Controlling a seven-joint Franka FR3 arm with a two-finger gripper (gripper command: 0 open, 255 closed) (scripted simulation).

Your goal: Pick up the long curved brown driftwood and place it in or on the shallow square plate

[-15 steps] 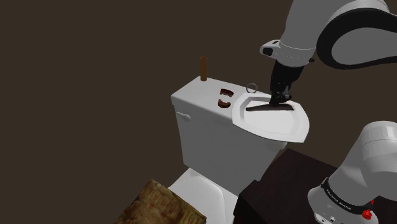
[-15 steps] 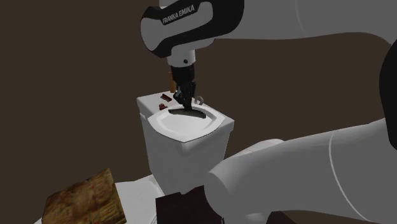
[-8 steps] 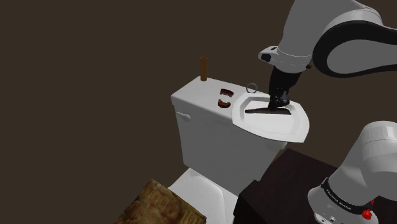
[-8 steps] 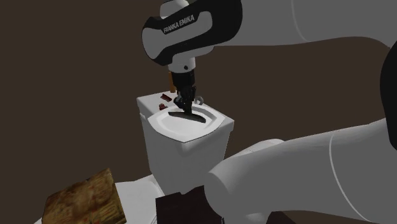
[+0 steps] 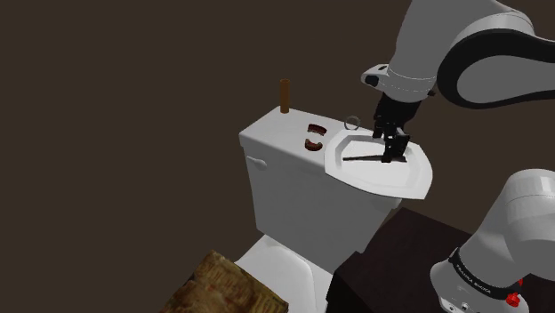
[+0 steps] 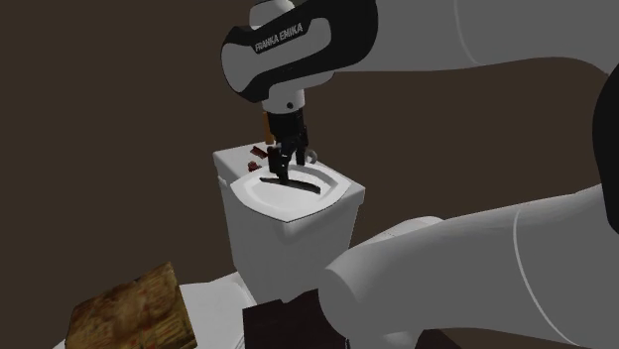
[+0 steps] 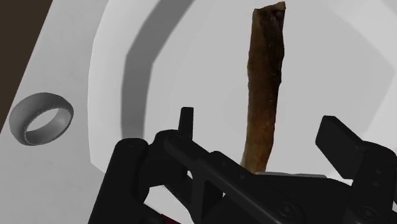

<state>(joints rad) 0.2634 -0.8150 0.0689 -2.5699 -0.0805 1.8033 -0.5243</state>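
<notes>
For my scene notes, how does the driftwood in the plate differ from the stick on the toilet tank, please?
The driftwood lies flat in the white plate; the stick stands upright on the tank. The driftwood is longer and darker; the stick is shorter and lighter. Both are brown and slender.

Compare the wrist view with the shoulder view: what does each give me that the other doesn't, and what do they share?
Wrist view: the driftwood up close, brown and rough, with the gripper fingers standing apart on either side, not touching it. Shoulder view: the white toilet tank bearing the plate, an upright brown cylinder and a dark red curved piece on its lid, and a patterned block lower down. Both: the driftwood lying in the white plate, the grey ring beside the plate, and the gripper above.
</notes>
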